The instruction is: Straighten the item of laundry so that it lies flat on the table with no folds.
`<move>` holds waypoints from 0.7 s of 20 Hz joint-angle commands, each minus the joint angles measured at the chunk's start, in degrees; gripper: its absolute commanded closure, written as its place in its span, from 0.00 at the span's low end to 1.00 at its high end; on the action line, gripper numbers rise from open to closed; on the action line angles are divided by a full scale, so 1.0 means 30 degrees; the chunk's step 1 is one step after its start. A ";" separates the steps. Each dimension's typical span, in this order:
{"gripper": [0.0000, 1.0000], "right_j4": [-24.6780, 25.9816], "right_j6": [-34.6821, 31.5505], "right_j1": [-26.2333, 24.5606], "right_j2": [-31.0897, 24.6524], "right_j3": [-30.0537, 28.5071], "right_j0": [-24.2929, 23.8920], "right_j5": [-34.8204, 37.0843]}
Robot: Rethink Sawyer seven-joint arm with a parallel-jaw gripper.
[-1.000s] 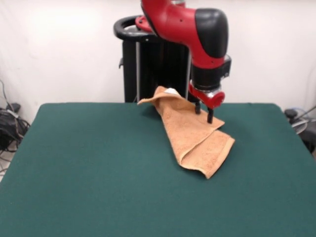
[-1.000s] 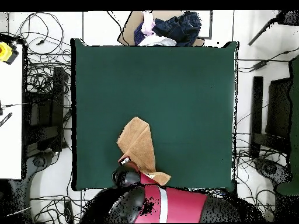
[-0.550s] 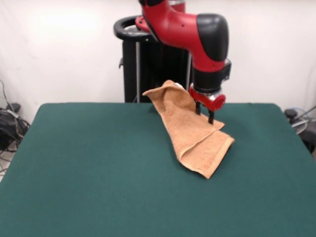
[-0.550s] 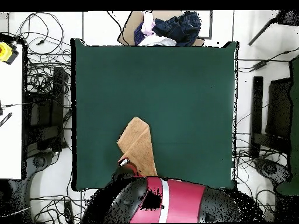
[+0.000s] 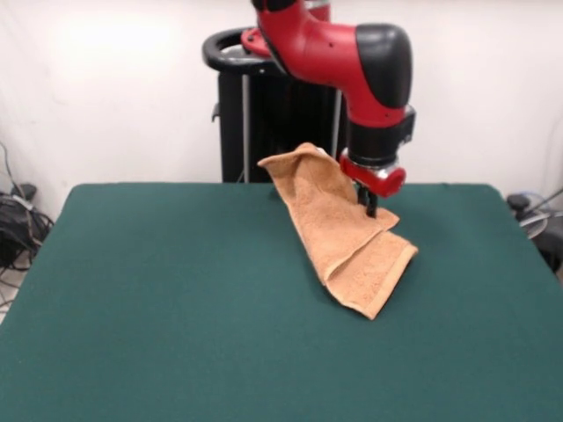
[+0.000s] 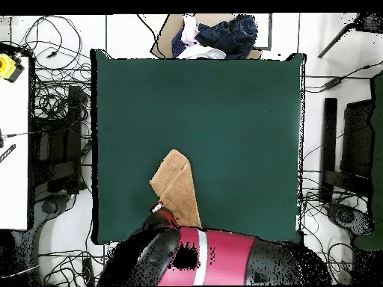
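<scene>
A heap of dark clothes [image 6: 217, 36] lies beyond the table edge.

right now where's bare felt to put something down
Most of the table is bare: the whole stretch left of the towel and the strip in front of it. Crowded only at the far edge, where the gripper meets the raised towel.

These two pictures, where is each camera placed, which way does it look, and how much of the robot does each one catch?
Front view: sits across the table, facing the robot; shows the red and black arm coming down, its gripper at the towel, pedestal behind.
Overhead view: hangs above, looking straight down; the arm's red and black bulk covers the table's bottom edge.
Both share: the green table and the folded, partly lifted towel, turned half round between views.
</scene>
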State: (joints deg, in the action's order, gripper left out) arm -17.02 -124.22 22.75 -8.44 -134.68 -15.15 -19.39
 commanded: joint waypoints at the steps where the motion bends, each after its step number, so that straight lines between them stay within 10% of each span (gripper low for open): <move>1: 1.00 -0.2148 -0.5836 -0.3416 -0.1177 0.3815 0.1408 -0.1885; 14: 1.00 -0.3775 -0.5090 0.1551 -0.0974 0.1574 0.2014 0.1960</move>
State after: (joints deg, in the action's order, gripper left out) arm -21.40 -124.25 25.06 -7.76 -135.26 -10.93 -18.88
